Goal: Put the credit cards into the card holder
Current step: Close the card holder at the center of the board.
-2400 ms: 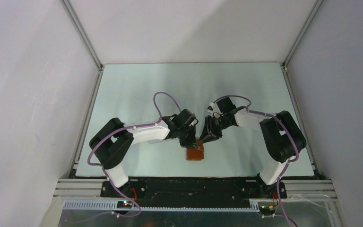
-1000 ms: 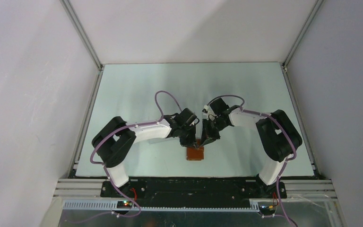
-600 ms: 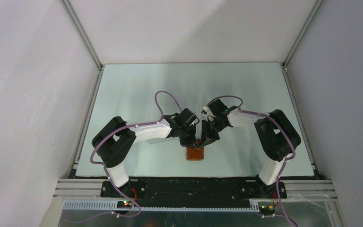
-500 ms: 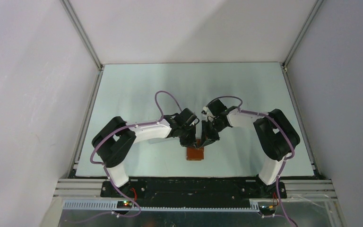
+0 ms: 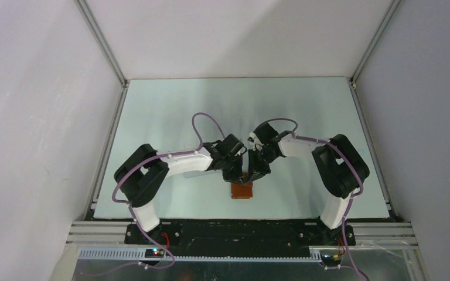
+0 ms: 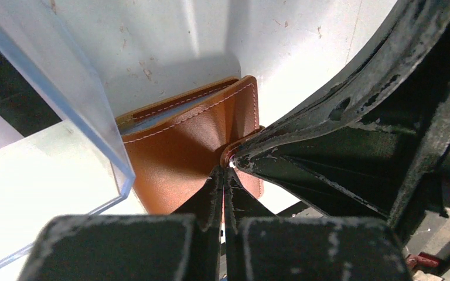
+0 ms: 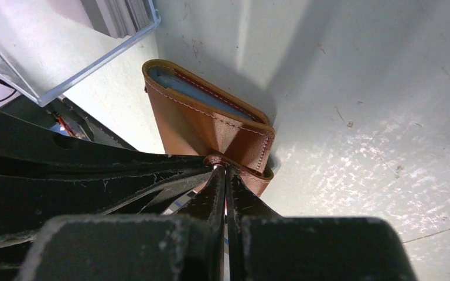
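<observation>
We see wallet (image 6: 176,146) folded, mid bench (image 5: 170,111) toward near edge. Clenched: left pincer (image 6: 221,175), right pincer (image 7: 222,171), tips meeting at snap tab (image 7: 214,159); grip unclear.

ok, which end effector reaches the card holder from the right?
The right end effector, at the card holder's far end; the left end effector faces it.

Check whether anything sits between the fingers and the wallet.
Nothing visible does. The left fingers and right fingers are both shut, with their tips right at the snap tab of the wallet. The wallet is folded nearly shut though, so its leather cover blocks the pockets.
</observation>
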